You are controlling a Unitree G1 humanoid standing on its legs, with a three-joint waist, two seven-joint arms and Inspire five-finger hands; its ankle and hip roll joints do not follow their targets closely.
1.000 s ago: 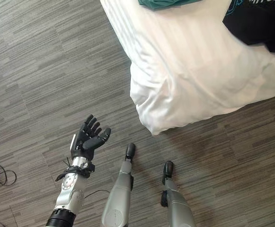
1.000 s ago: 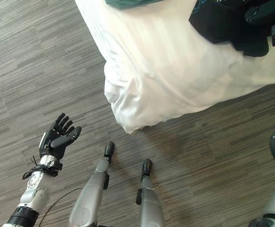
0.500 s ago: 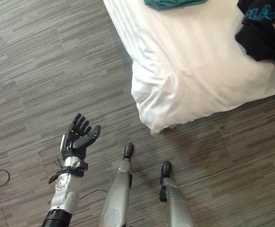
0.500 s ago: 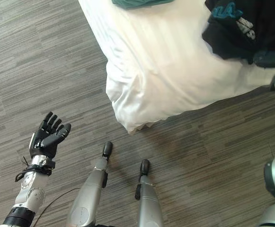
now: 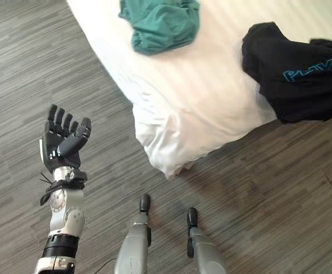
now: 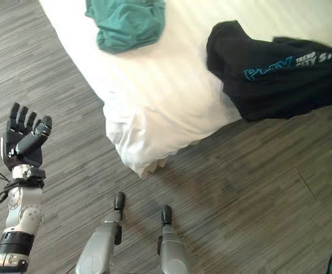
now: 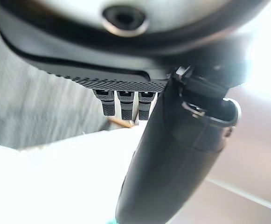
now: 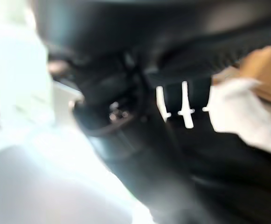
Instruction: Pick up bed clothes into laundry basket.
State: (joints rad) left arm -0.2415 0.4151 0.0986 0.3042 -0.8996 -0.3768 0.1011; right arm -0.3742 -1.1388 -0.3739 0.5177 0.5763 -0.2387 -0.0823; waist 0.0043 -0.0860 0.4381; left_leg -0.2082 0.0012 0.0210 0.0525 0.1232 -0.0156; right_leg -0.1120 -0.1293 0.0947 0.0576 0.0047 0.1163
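Fingers (image 5: 60, 121) spread, left hand (image 5: 60, 145) raised over floor (image 5: 268, 188).

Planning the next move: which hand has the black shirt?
The right. It holds the black shirt up over the bed's right side; the left hand hangs open over the floor, well left of the bed.

Bedroom: white-sheeted bed (image 5: 211, 108), strewn clothes (image 5: 160, 23)

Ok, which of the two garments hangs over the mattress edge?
The black garment with blue print: it hangs from the right hand, above the bed's near edge. The green garment lies bunched fully on top, further in.
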